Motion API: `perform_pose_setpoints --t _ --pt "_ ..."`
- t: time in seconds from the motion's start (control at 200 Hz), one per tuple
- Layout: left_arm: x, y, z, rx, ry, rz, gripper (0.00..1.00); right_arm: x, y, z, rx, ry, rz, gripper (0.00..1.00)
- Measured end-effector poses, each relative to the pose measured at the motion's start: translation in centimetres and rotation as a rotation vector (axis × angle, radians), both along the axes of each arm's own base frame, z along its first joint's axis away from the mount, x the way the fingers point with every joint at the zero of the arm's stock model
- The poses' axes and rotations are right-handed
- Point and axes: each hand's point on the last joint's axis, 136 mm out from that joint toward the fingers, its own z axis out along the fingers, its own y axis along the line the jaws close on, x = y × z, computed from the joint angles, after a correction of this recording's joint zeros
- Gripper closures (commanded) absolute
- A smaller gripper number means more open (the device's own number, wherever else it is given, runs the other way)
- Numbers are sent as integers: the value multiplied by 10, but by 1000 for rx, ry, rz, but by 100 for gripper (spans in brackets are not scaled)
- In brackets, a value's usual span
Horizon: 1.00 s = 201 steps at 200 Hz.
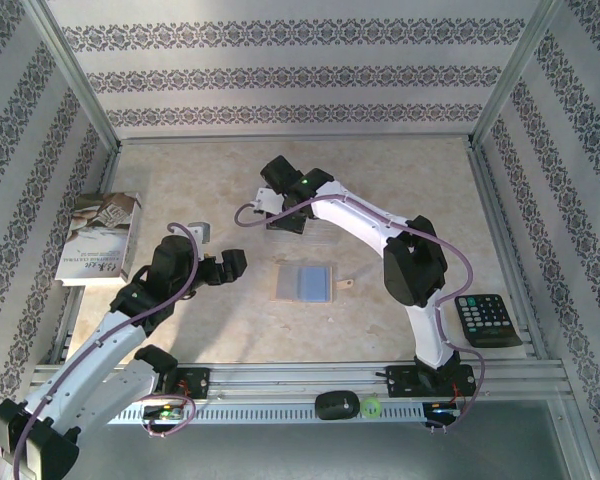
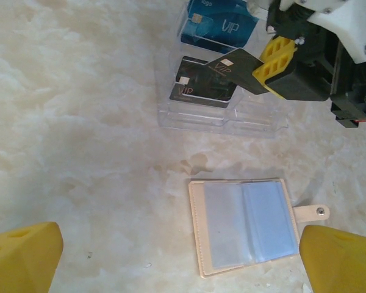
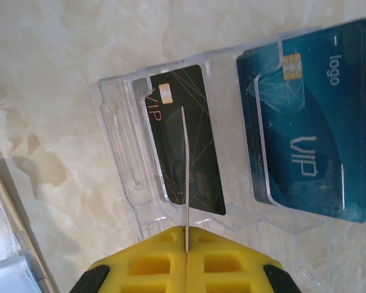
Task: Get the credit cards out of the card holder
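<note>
Left gripper (image 1: 232, 266): fingers (image 2: 24, 256) spread wide, tips cut off by the frame, holding nothing.
Holder (image 2: 244, 227): open flat mid-table, long axis left-right, tab (image 2: 311, 213) pointing right; contents of its cloudy sleeves unclear.
Tray (image 2: 256, 125): black card (image 2: 198, 91) in one bay, blue cards (image 3: 305, 122) stacked in the next.
Right gripper (image 3: 186, 244): clamped on held card (image 2: 229, 68) (edge-on, a thin line from its wrist) above the tray.

Lab test cell, aluminium frame (image 1: 290, 137), patterned walls (image 1: 280, 70)

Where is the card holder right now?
In the top view the card holder lies open at the centre of the table, just on the near side of the clear tray, its tab pointing right.
</note>
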Motion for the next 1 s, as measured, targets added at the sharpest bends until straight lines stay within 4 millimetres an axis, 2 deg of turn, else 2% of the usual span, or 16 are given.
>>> perform_pose_setpoints --t 0.165,0.41,0.535,0.774,1.004 --pt "2 3 -6 14 23 12 1 -1 4 3 -9 -3 69 100" --pt "2 9 -13 20 35 30 1 13 16 20 -4 -57 132 100" --pt "2 10 -19 28 55 34 1 13 18 13 -20 -40 152 100" --pt "3 13 -24 32 70 44 1 9 17 -17 -59 27 166 100" --pt "3 15 -26 32 74 50 1 11 18 -20 -64 35 166 100"
